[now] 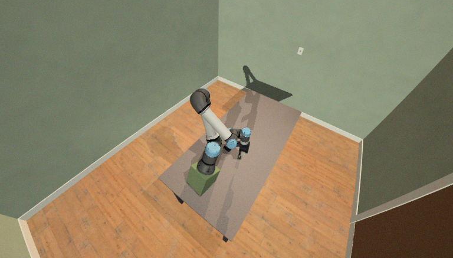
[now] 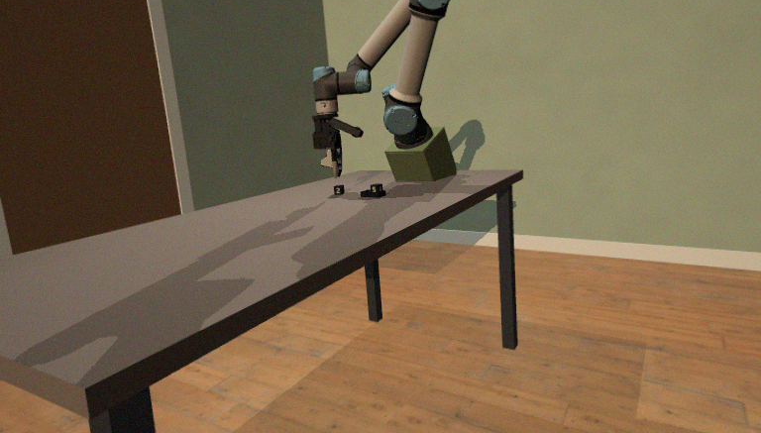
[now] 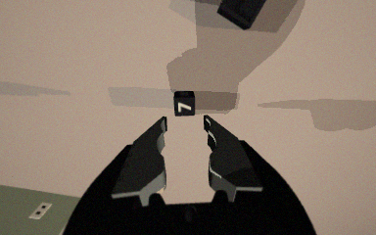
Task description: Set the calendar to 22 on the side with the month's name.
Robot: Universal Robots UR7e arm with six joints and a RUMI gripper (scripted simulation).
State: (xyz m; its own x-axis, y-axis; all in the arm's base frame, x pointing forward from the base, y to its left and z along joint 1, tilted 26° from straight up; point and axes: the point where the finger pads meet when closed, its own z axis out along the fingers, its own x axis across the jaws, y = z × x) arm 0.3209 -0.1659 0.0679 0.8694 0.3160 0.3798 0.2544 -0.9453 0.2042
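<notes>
A loose black cube (image 2: 338, 189) (image 3: 184, 104) sits on the table. It shows a white 2 in the exterior view and a 7, turned sideways in the picture, in the wrist view. The black tray (image 2: 366, 193) (image 3: 242, 14) stands beside it, cut off by the top edge of the wrist view. A second cube (image 2: 377, 187) sits at the tray and shows a 5 in the exterior view. My gripper (image 1: 239, 157) (image 2: 336, 174) (image 3: 185, 117) is partly open, with nothing between its fingertips. It is above the loose cube. The month's name is not readable.
The arm stands on a green block (image 1: 202, 180) (image 2: 412, 163) on the long table (image 1: 280, 124) (image 2: 167, 260). The tray lies on the block's side of the loose cube. Shadows of the arm cross the table top.
</notes>
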